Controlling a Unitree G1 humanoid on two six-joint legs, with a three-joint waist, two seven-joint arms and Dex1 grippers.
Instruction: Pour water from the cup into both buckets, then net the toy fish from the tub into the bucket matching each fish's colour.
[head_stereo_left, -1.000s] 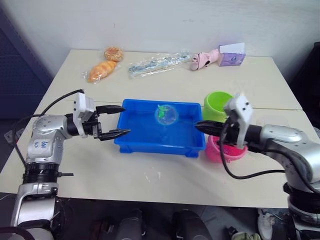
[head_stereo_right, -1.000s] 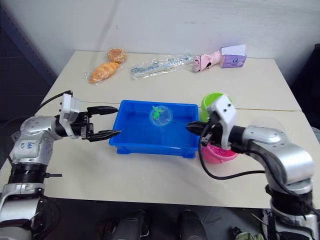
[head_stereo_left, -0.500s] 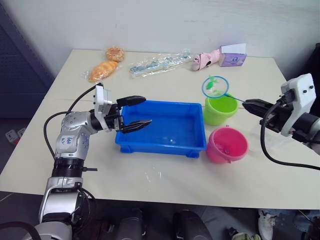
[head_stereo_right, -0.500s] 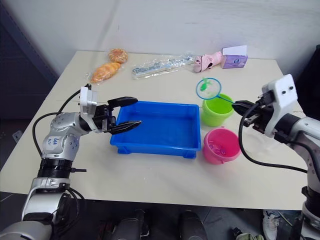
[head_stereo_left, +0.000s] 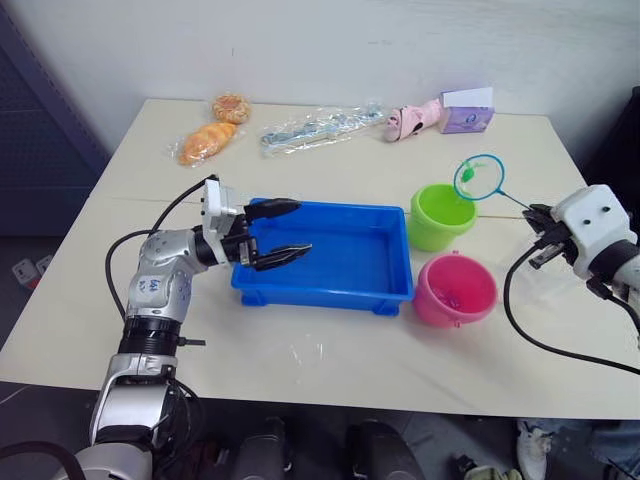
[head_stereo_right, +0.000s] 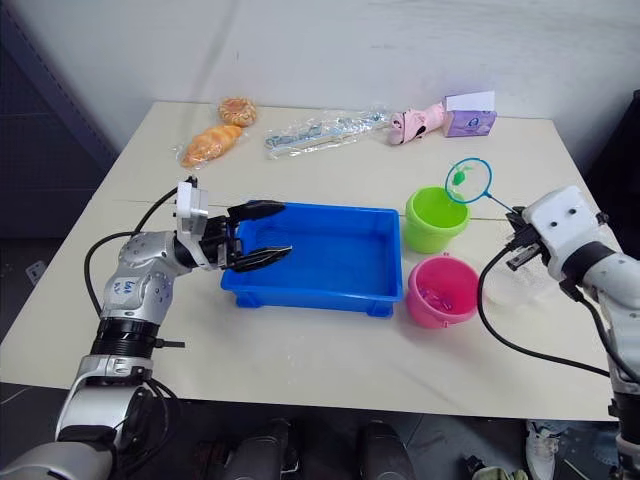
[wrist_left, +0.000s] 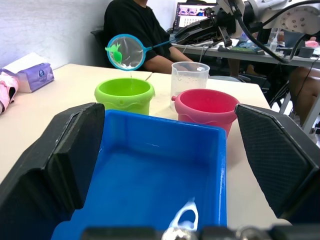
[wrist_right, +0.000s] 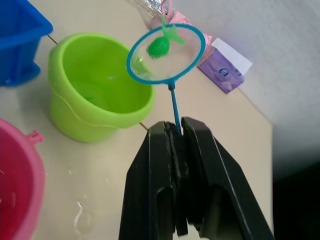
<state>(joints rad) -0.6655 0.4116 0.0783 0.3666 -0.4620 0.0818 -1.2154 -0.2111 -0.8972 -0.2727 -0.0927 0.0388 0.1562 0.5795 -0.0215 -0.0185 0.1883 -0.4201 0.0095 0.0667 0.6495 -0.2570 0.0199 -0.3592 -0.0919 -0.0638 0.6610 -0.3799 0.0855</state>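
The table (head_stereo_left: 330, 370) carries everything, with bare surface in front of the tub; packets and a small box lie along its far edge, well apart from the work.

The tub (head_stereo_left: 330, 262) sits mid-table, its long side toward you. No fish can be made out in it from the head views; treat its contents as unconfirmed.

Your left gripper (head_stereo_left: 277, 232) hangs over the tub's left end, jaws spread wide and holding nothing. By judgement it is parked there to steady the tub or simply kept out of the net's path. The tub's near-left rim lies well below the fingers.

The green bucket (head_stereo_left: 441, 216) stands just right of the tub's far corner; the pink bucket (head_stereo_left: 455, 290) stands nearer you, by the tub's near corner. The two are close but do not appear to touch. Small pink pieces, probably fish, show in the pink bucket.

The cup (wrist_left: 189, 79) stands behind the pink bucket as seen from the left wrist.

Your right gripper (wrist_right: 176, 137) is clamped tight on the net's thin handle, out to the right of both buckets, so the arm stays clear of their rims.

The net (head_stereo_left: 479, 177) hangs above the green bucket's far-right rim, hoop tilted.

The green fish (wrist_right: 160, 46) lies in the net. By judgement the next step is tipping it into the matching bucket; bring the hoop further over the opening first, since it now hangs over the rim rather than the middle.
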